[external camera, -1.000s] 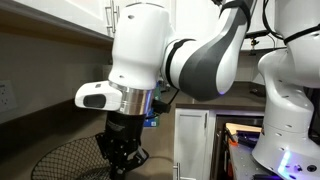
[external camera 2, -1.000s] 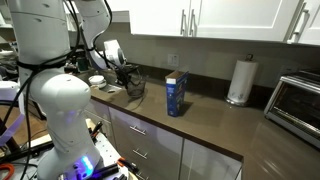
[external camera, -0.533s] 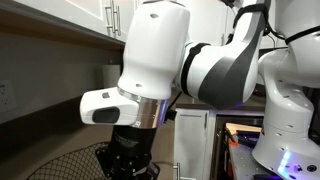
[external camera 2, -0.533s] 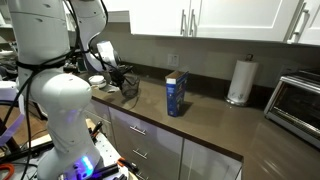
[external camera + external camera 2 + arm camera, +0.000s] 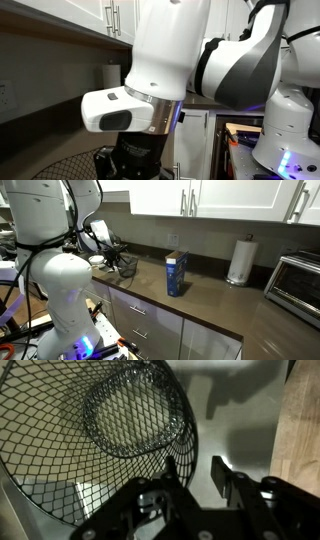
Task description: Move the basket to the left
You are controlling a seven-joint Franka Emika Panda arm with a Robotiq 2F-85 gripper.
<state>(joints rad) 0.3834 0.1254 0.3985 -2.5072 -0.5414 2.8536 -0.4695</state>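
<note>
The black wire-mesh basket [image 5: 120, 420] fills the left of the wrist view, with its round bottom facing the camera. My gripper [image 5: 198, 472] straddles its rim, one finger inside the mesh and one outside, opening. In an exterior view the basket [image 5: 123, 266] stands upright at the gripper [image 5: 117, 256], near the left end of the counter. In an exterior view only the basket's mesh [image 5: 55, 165] shows at the bottom left, beside the gripper body [image 5: 128, 165]; the fingertips are hidden there.
A blue printed carton [image 5: 176, 275] stands on the dark counter [image 5: 210, 305] to the right of the basket. A paper towel roll [image 5: 238, 262] and a toaster oven [image 5: 298, 280] stand further right. A white bowl [image 5: 96, 260] sits behind the basket. A wooden surface [image 5: 300, 420] borders the wrist view.
The gripper and the basket have moved left along the counter, away from the blue carton. The arm now fills more of the close exterior view.
</note>
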